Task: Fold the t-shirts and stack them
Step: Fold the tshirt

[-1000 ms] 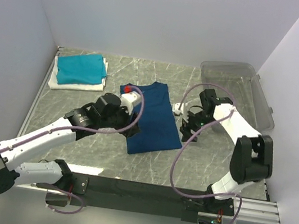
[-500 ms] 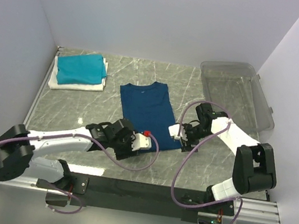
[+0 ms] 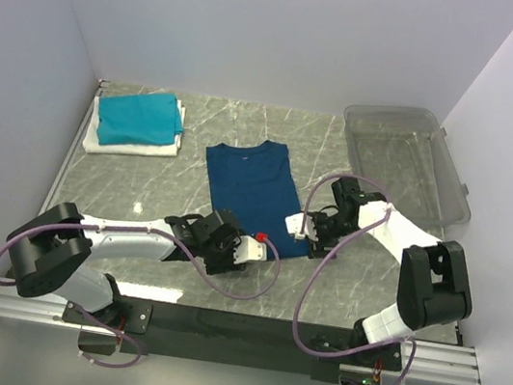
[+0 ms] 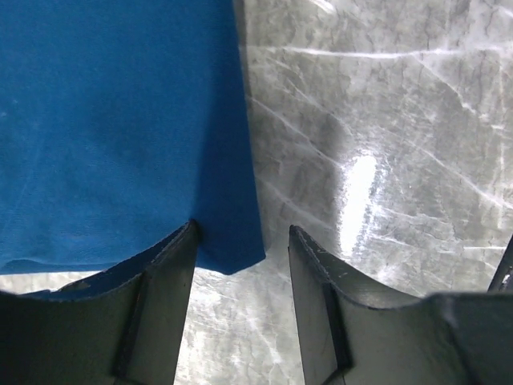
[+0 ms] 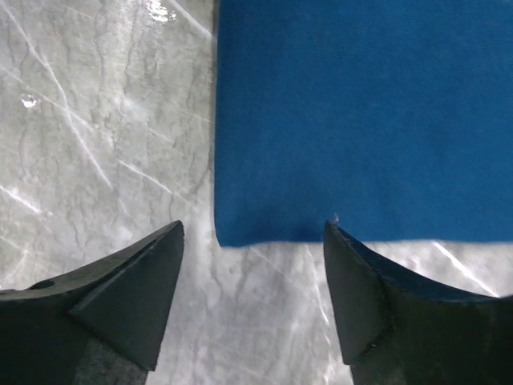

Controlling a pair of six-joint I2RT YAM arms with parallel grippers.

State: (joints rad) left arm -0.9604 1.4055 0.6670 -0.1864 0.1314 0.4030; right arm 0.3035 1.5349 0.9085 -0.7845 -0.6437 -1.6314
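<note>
Top external: fixed, high, behind the arm bases (image 3: 235,331), tilted down toward the far wall (image 3: 282,31). Wide shot, whole surface (image 3: 138,203) and both arms in frame.

Left wrist: rides the left arm, very close, looking steeply down past the left gripper (image 4: 240,233), whose fingers fill the bottom edge. Shows one corner of the navy t-shirt (image 4: 112,120), marble to its right.

Right wrist: same setup, close, down past the right gripper (image 5: 252,228). Shirt corner upper right, marble on the left.

Shared: all three views catch the navy shirt's near end and the marble beside it. The folded stack (image 3: 136,120) far left and the bin (image 3: 404,152) far right appear in the top view only.
</note>
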